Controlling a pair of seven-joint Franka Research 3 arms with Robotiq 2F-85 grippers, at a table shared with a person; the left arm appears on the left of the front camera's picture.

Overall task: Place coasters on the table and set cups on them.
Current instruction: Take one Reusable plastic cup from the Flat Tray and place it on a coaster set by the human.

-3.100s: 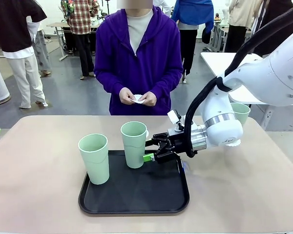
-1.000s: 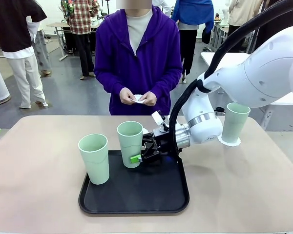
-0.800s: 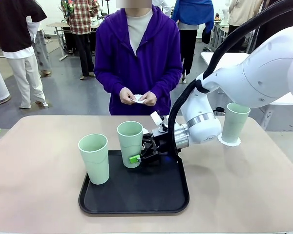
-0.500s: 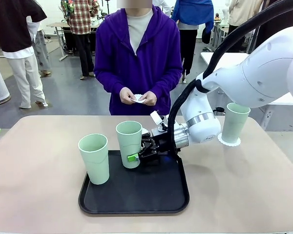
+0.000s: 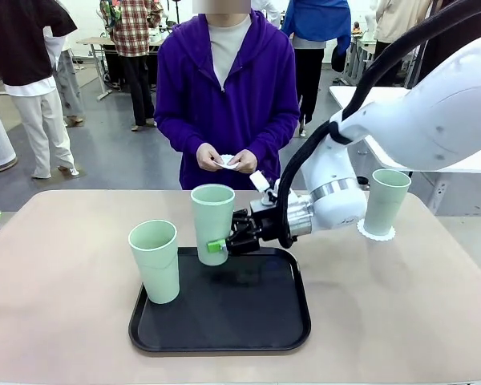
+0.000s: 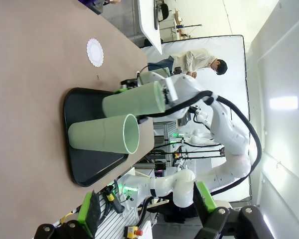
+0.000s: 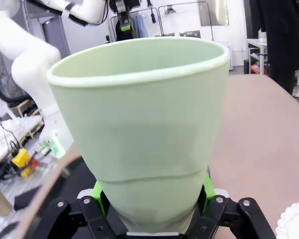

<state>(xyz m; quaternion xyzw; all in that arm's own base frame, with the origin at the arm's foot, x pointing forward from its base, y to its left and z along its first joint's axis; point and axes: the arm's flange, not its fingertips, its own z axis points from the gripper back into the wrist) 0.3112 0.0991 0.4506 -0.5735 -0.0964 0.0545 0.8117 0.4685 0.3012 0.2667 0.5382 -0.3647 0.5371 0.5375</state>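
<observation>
Now one cup (image 5: 212, 220) has been raised off the tray (image 5: 224, 325), clamped in the right hand (image 5: 223, 244). A second cup (image 5: 155, 261) is left in the tray, and a third cup (image 5: 385, 200) is set on a coaster (image 5: 375, 233) near the bench's (image 5: 64, 321) right edge. The left hand (image 6: 145, 206) is held spread apart.

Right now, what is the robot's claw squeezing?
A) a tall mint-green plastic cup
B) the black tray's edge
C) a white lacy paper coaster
A: the right claw is shut around the lower part of the tall mint-green plastic cup, above the black tray.
</observation>
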